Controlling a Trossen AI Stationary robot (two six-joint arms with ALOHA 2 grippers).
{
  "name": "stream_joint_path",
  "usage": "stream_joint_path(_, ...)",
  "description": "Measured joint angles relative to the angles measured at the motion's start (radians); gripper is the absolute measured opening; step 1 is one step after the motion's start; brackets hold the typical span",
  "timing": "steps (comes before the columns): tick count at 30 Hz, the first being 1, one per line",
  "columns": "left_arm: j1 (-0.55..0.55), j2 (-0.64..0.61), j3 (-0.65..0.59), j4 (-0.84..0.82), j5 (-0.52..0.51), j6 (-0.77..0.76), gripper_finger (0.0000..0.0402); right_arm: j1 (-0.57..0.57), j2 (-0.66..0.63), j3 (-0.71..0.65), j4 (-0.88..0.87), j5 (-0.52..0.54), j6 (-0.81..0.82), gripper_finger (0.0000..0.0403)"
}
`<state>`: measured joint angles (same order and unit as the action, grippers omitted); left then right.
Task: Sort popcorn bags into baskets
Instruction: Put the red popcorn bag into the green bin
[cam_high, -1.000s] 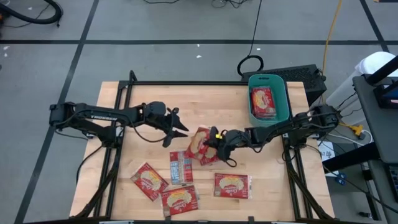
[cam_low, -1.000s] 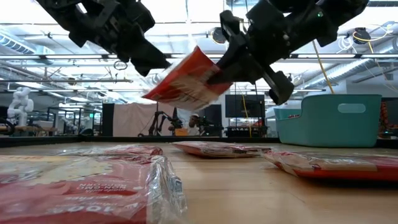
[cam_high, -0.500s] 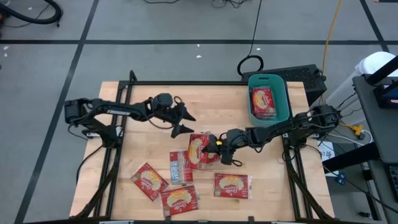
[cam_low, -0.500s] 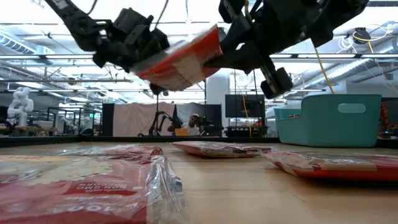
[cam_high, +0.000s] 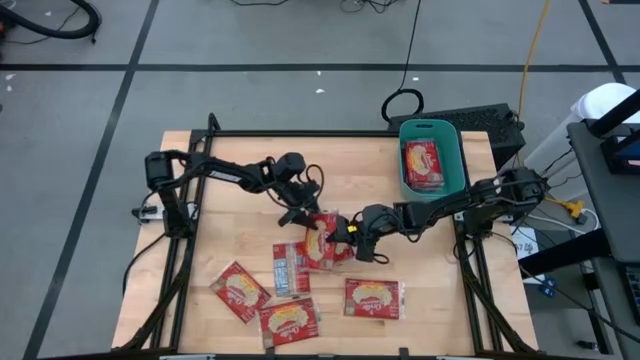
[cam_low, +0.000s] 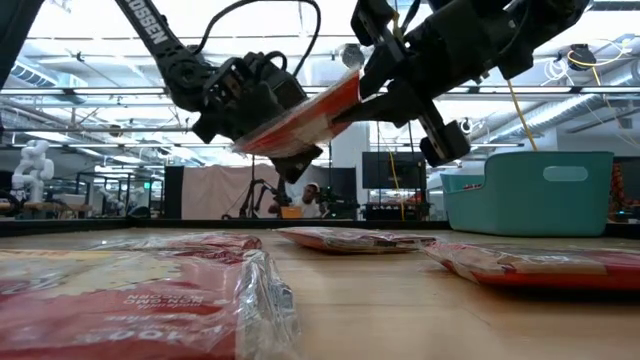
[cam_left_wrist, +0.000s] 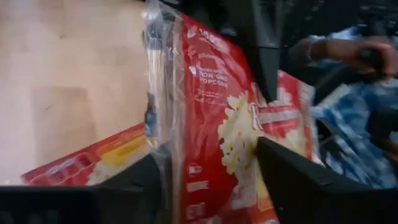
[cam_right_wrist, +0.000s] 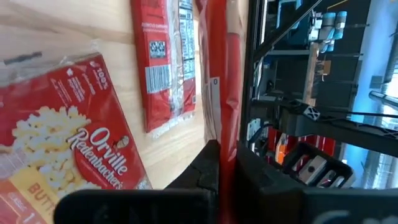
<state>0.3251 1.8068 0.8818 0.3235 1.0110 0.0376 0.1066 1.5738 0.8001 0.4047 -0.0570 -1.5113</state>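
One popcorn bag, red with a popcorn picture, hangs in the air over the table's middle, and my right gripper is shut on it. My left gripper has come in from the table's left, fingers apart. In the left wrist view the bag stands between those two fingers. Several more bags lie flat on the near half of the table, among them one label side up and one face up. The teal basket stands at the far right with a bag inside. My left gripper has one finger against the bag's printed face and the other beside its clear side seam. I cannot tell whether either finger touches. My right gripper pinches the bag's edge between its two fingers, coming nearly level from the table's right. The bag is lifted clear and slopes down toward the left gripper.
Bags lie at the near left and near middle of the table. Black frame rails run along the table's left and right edges. The far left part of the wooden top is bare.
My left gripper has moved toward the table's right edge and down, up to the held bag, and its fingers now stand on either side of the bag. My right gripper has rolled in place, and the bag has tipped from a steep slant to a flatter one.
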Motion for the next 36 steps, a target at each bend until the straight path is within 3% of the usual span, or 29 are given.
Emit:
stream_joint_path(7, 0.046, -0.003, 0.005, 0.002, 0.03, 0.025, 0.0038, -0.002, 0.0, 0.0, -0.02, 0.039, 0.12, 0.002)
stream_joint_path(9, 0.081, -0.003, 0.005, 0.0, 0.036, -0.001, 0.0018, -0.004, 0.0, 0.0, -0.02, 0.07, 0.207, 0.0034)
stream_joint_path(15, 0.211, -0.038, 0.005, -0.035, 0.121, -0.012, 0.0029, -0.005, -0.002, 0.003, -0.001, 0.265, 0.552, 0.0099)
stream_joint_path(24, 0.379, -0.23, 0.005, -0.273, 0.057, 0.235, 0.0017, -0.013, 0.0, -0.001, -0.028, 0.55, 1.164, 0.0179)
stream_joint_path(30, 0.445, -0.337, -0.041, -0.315, 0.051, 0.32, 0.0021, -0.015, -0.001, -0.001, -0.015, 0.607, 1.576, 0.0191)
stream_joint_path(36, 0.397, -0.351, -0.152, -0.116, 0.016, 0.271, 0.0019, -0.042, -0.001, -0.001, 0.054, 0.6, 1.976, 0.0188)
